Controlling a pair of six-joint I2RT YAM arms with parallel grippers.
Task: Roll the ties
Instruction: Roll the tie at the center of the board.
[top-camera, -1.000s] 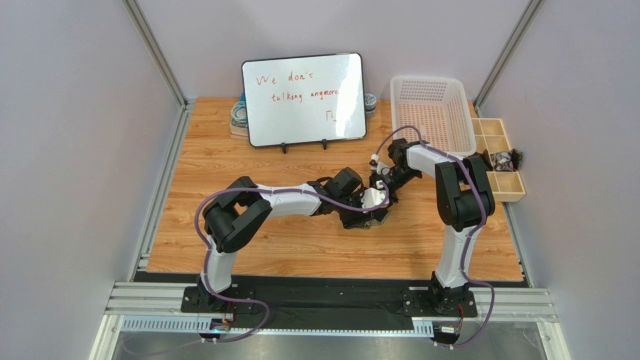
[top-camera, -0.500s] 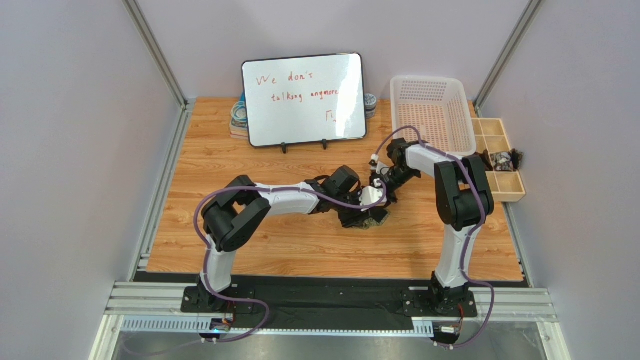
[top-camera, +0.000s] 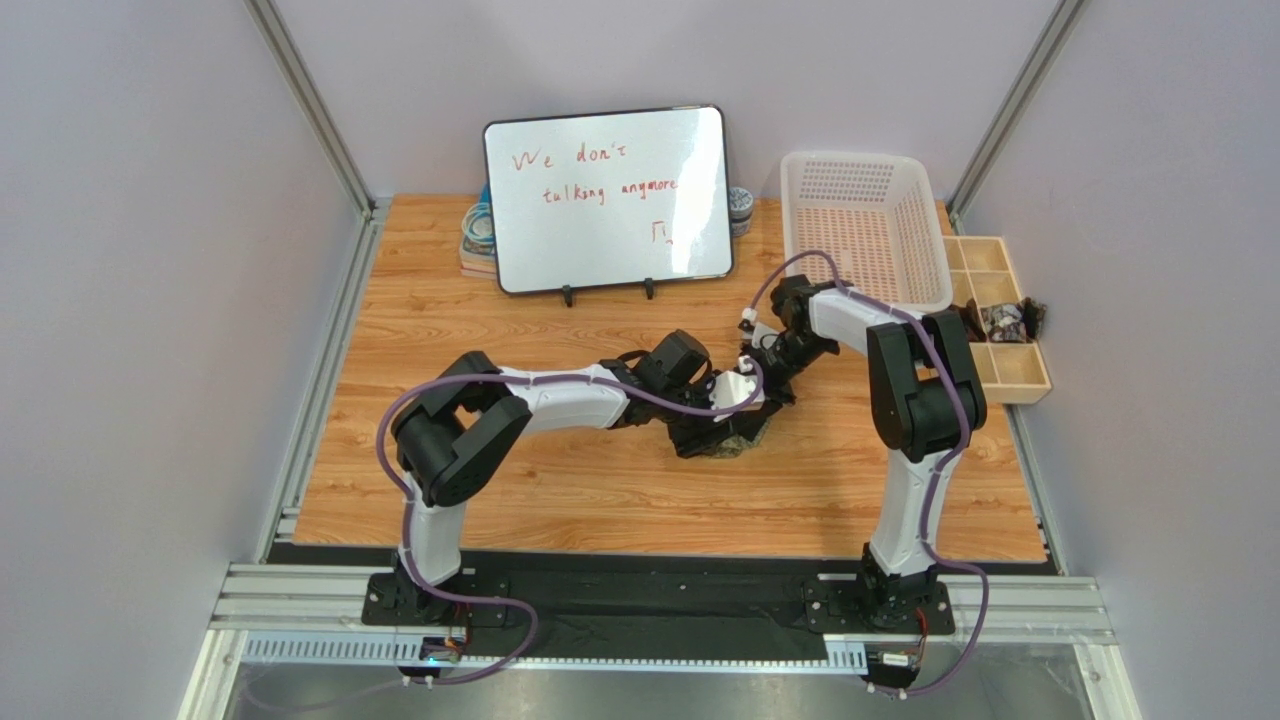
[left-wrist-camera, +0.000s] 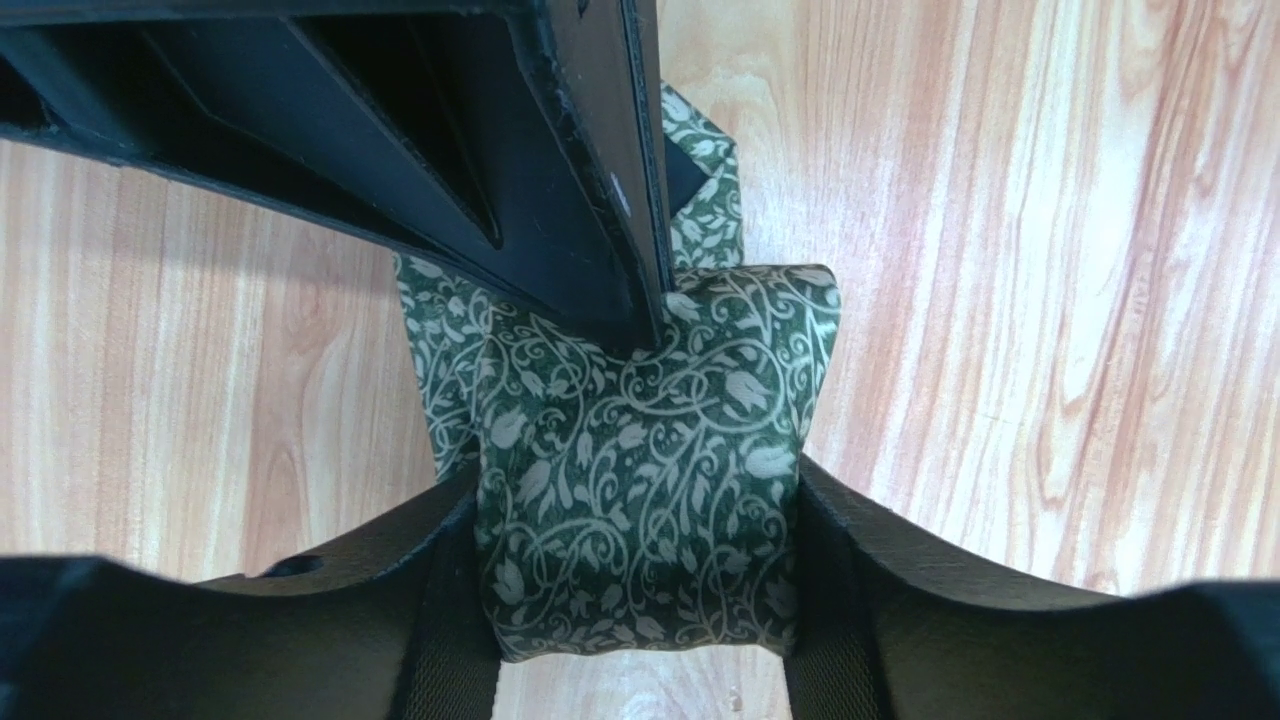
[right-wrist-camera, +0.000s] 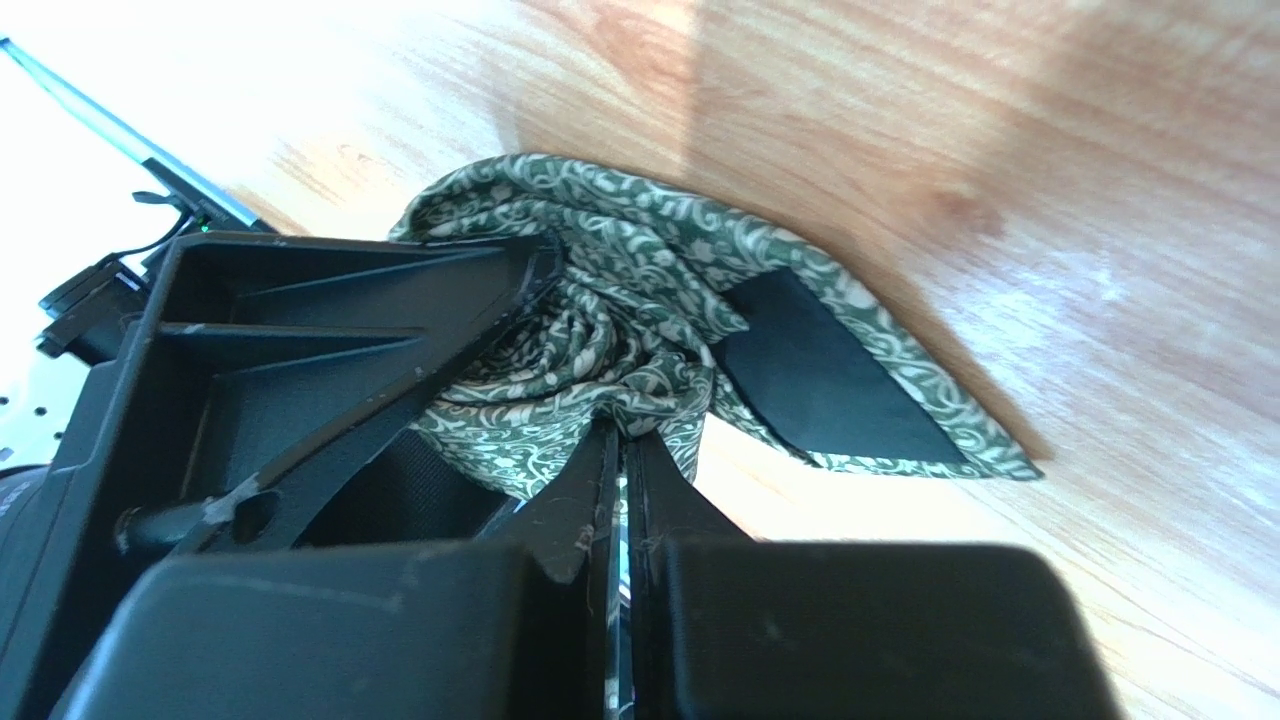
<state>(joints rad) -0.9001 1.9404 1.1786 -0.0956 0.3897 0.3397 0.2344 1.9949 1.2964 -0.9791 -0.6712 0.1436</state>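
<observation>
A dark green tie with a pale vine pattern (left-wrist-camera: 646, 465) lies rolled in the middle of the wooden table (top-camera: 451, 315). My left gripper (left-wrist-camera: 639, 600) is open around the roll, one finger on each side. My right gripper (right-wrist-camera: 619, 435) is shut on a pinch of the tie's fabric (right-wrist-camera: 601, 323) at the roll's centre, and its black finger (left-wrist-camera: 496, 165) fills the upper left wrist view. The tie's pointed end with black lining (right-wrist-camera: 842, 383) lies flat on the wood. In the top view both grippers meet over the tie (top-camera: 732, 440).
A whiteboard with red writing (top-camera: 609, 195) stands at the back. A white mesh basket (top-camera: 864, 225) is at the back right, with a wooden compartment tray (top-camera: 1004, 315) beside it. Rolled items (top-camera: 478, 233) lie behind the board's left edge.
The left gripper has shifted slightly to the left. The left arm's elbow has moved left. The grips are unchanged.
</observation>
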